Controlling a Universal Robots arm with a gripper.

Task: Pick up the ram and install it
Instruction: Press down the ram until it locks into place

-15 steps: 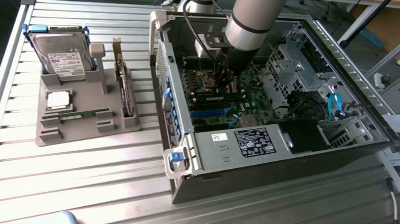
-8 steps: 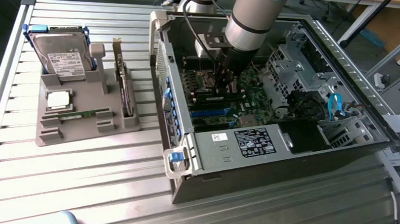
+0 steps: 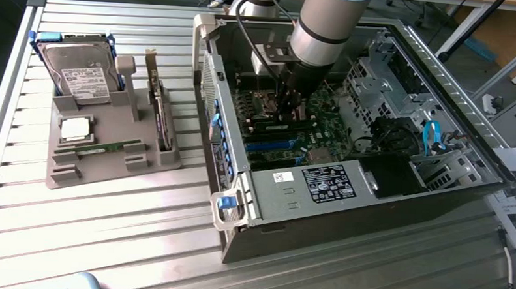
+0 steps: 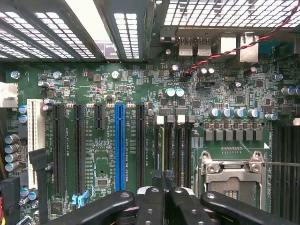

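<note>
my gripper (image 3: 287, 116) is down inside the open computer case (image 3: 238, 202), tips just above the motherboard (image 4: 117, 84), and my fingers (image 4: 151, 201) are pressed together. they sit right over the row of memory slots (image 4: 183, 145), between the blue slot (image 4: 120, 145) and the processor socket (image 4: 232, 180). a thin green edge (image 4: 160, 150) stands in the slot directly under my tips. i judge it to be a stick in that slot, but i cannot tell whether i am pinching it, pressing on it, or merely above it.

the ram (image 3: 106, 146) that i can plainly see stands on its long edge in the grey tray (image 3: 108, 174), well apart from me, outside the case on the exterior view's left. so i read this as the slot end of the job, not the pick.

any seating here calls for a push straight down, square to the slot, with the end clips free to catch.

the tray also holds a hard drive (image 3: 78, 68), a processor chip (image 3: 74, 128) and an upright expansion card (image 3: 159, 111). everything rests on a ribbed metal table (image 3: 105, 242). room is tight inside the case, with capacitors and walls close by.
</note>
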